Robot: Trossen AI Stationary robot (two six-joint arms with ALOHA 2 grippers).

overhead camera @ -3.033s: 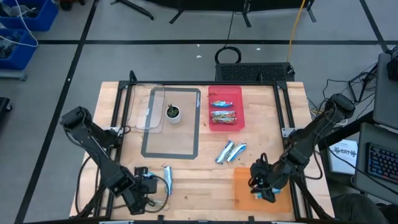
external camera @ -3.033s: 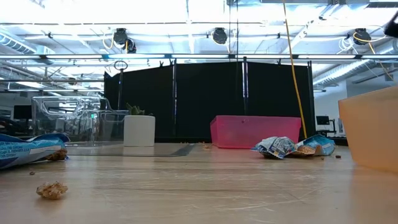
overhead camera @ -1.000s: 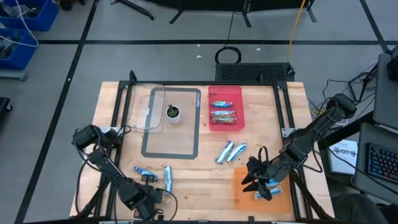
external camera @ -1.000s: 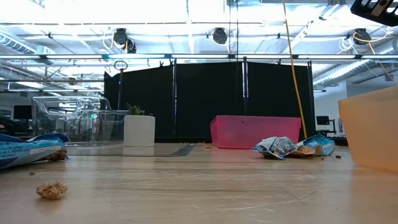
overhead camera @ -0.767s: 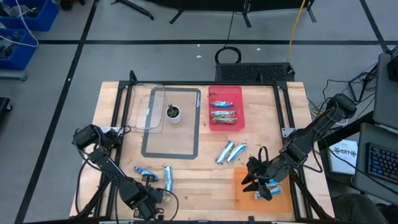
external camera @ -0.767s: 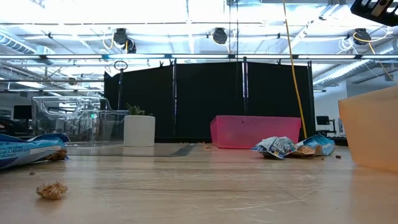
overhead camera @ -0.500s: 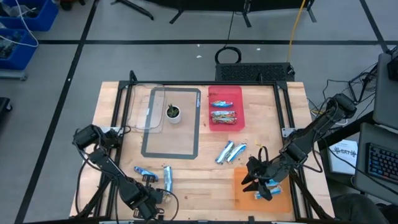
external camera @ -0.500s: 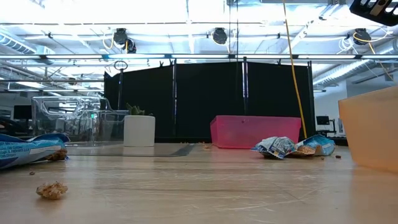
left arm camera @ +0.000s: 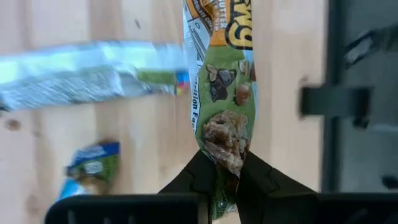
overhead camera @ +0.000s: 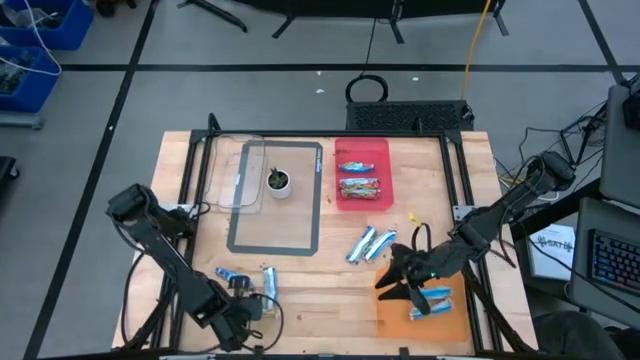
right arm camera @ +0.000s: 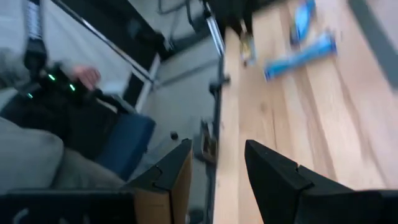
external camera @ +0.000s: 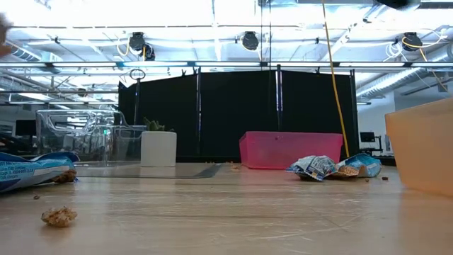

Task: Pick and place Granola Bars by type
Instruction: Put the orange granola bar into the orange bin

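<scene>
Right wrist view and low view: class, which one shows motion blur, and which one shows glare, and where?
Right wrist view: motion blur smears the blue bars and the table edge. Low view: glare washes out the ceiling lights, while the pink bin stays sharp.

Grey floor (overhead camera: 250, 90) crossed by dark lines. Blue bins (overhead camera: 35, 40) at far left corner. Black curtain wall (external camera: 233, 113) behind wooden desk (external camera: 226, 212). Bright ceiling lights, pipes overhead (external camera: 212, 42). Keyboard (overhead camera: 608, 262) on side table at right. Yellow cable (external camera: 336, 85) hanging down.
</scene>
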